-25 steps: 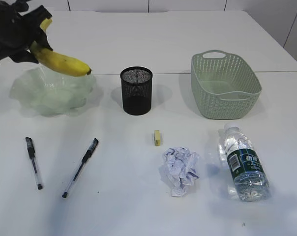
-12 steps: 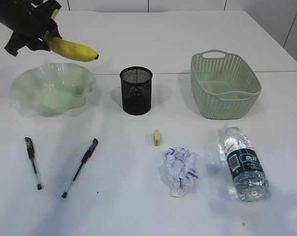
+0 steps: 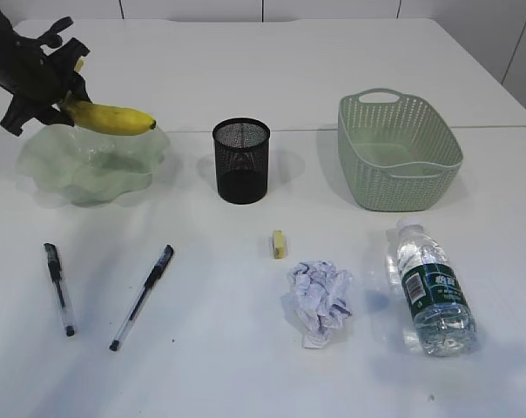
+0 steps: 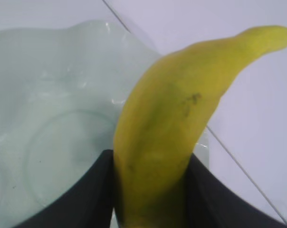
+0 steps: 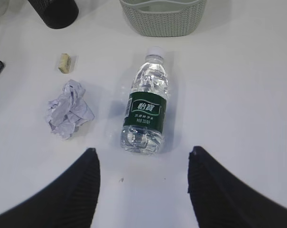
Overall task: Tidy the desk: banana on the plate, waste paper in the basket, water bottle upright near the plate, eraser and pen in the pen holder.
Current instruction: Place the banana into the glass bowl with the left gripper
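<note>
My left gripper (image 3: pixel 61 101) is shut on the stem end of a yellow banana (image 3: pixel 112 118), held level just above the back rim of the pale green wavy plate (image 3: pixel 89 170). In the left wrist view the banana (image 4: pixel 181 114) fills the gap between the black fingers (image 4: pixel 91 190), with the plate (image 4: pixel 48 118) below. The water bottle (image 5: pixel 147 111) lies on its side, cap toward the basket (image 5: pixel 165 19). My right gripper (image 5: pixel 142 159) hovers open just short of the bottle's base. Crumpled waste paper (image 3: pixel 320 300), the yellow eraser (image 3: pixel 279 243) and two pens (image 3: pixel 58 287) (image 3: pixel 143 296) lie on the table.
The black mesh pen holder (image 3: pixel 241 161) stands between the plate and the green basket (image 3: pixel 398 152). A seam between two tabletops runs behind them. The right arm does not show in the exterior view.
The left gripper lifted the banana up and back, then brought it down again; it now hangs lower, over the plate's back rim. The right gripper and table items stayed put.
</note>
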Action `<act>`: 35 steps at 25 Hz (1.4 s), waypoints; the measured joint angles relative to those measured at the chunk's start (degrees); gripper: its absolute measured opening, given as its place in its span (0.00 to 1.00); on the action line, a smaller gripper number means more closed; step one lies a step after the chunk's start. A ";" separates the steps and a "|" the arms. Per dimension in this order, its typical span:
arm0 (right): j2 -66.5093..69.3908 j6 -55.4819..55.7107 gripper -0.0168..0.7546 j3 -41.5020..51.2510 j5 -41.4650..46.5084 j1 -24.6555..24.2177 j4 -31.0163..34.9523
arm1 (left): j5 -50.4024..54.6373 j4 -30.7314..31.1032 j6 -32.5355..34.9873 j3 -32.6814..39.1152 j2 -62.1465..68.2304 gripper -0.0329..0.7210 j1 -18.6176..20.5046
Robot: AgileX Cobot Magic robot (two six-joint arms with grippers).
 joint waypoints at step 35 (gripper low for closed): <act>0.00 0.00 0.59 0.00 -1.73 0.00 0.00 | 2.23 2.10 0.00 -0.30 3.53 0.54 0.73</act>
